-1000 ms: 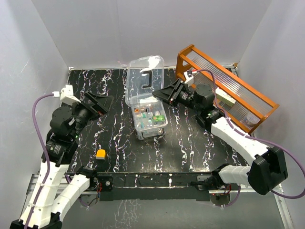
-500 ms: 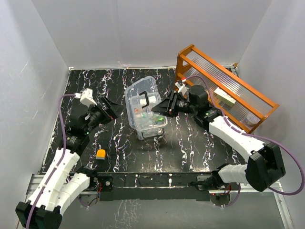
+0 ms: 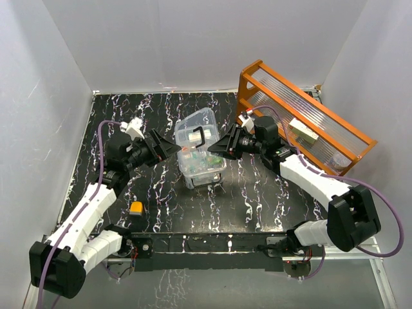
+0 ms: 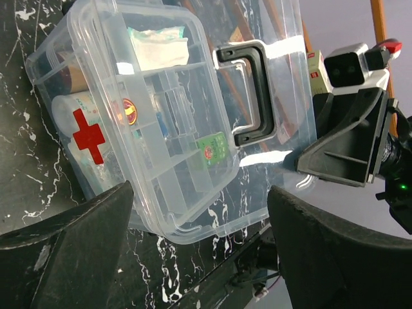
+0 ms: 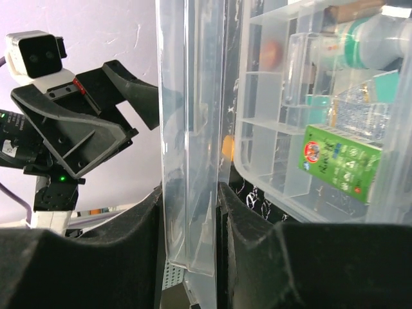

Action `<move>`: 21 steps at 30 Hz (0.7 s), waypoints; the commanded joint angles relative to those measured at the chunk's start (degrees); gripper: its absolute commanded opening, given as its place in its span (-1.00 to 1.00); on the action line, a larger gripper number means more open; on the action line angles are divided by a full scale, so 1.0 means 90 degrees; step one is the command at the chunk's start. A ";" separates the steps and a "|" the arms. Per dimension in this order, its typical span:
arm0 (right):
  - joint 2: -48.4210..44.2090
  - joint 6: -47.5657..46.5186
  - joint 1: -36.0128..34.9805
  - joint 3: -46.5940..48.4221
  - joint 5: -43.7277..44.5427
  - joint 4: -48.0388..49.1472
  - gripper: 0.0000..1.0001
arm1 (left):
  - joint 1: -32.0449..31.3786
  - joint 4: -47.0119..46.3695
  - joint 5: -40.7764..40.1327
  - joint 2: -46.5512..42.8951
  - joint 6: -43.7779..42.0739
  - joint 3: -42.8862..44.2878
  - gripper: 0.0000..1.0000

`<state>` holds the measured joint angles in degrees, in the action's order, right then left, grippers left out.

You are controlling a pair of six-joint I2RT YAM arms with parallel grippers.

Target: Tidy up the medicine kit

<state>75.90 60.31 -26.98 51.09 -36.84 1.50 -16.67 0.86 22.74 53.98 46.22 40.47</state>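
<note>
The medicine kit [image 3: 199,153] is a clear plastic box in the middle of the table, with small packets in its compartment tray [image 5: 302,129]. Its clear lid [image 4: 212,84] has a black handle [image 4: 251,90] and lies tilted over the box; a red cross [image 4: 88,135] shows on the box's side. My right gripper [image 3: 216,145] is shut on the lid's right edge [image 5: 190,212]. My left gripper [image 3: 172,148] is open and empty just left of the box, and its fingers [image 4: 64,248] stand wide apart beside the box's near corner.
The orange wooden rack [image 3: 302,116] stands at the back right behind my right arm. A small orange block [image 3: 136,207] lies on the black marbled table [image 3: 244,199] near the front left. White walls close in the table on three sides.
The lid has swung down from standing open behind the box to lying over it, carried by my right gripper. My left arm has reached right, up to the box.
</note>
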 commanded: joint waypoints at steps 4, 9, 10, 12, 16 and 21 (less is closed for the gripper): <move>0.0218 -0.0417 0.0137 0.0042 -0.0213 0.0404 -0.70 | -0.0001 -0.0084 0.0203 0.0301 -0.0086 0.0106 0.60; 0.0320 -0.0491 0.0388 -0.0140 -0.0229 0.0490 -0.69 | 0.0005 0.0340 0.0060 0.0638 -0.0184 0.0363 0.52; 0.0297 -0.0487 0.0439 -0.0174 -0.0212 0.0496 -0.69 | 0.0000 0.0381 0.0039 0.0684 -0.0218 0.0377 0.51; 0.0266 -0.0523 0.0526 -0.0188 -0.0224 0.0467 -0.68 | 0.0006 0.0410 0.0028 0.0746 -0.0256 0.0393 0.48; 0.0498 -0.0859 0.0731 0.0010 -0.0584 0.0081 -0.55 | 0.0004 0.0373 0.0181 0.0917 -0.0272 0.0417 0.42; 0.0619 -0.1118 0.0750 0.0082 -0.0643 -0.0172 -0.46 | 0.0006 0.0478 0.0267 0.1133 -0.0338 0.0494 0.35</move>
<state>80.88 54.96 -20.78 49.50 -42.44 1.15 -16.67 3.92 23.44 63.51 44.36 42.35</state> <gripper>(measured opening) 0.269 0.685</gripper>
